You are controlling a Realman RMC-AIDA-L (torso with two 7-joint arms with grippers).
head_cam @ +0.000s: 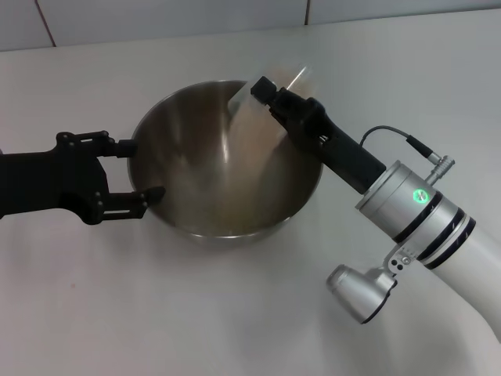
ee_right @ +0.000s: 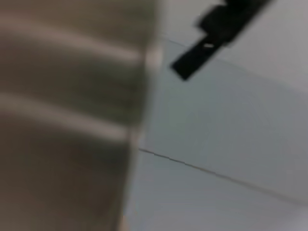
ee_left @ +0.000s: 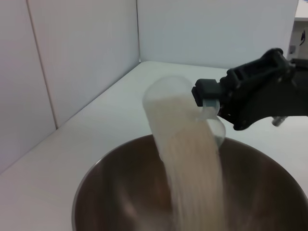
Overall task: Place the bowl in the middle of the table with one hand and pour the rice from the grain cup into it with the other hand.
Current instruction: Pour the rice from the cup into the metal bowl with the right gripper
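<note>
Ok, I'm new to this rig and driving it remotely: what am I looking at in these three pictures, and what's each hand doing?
It is a robot with two arms, each ending in a black two-fingered hand.

The head view looks down from the robot's head. On the white table stands a steel bowl. The left hand has its fingers at the bowl's rim, one above and one below, open and not holding it. The right hand holds a clear grain cup tipped over the bowl, and rice streams down into it.

The left wrist view looks across the bowl from the left arm: you see the other arm's hand, the tilted cup and the falling rice.

The right wrist view is too blurred to read.
</note>
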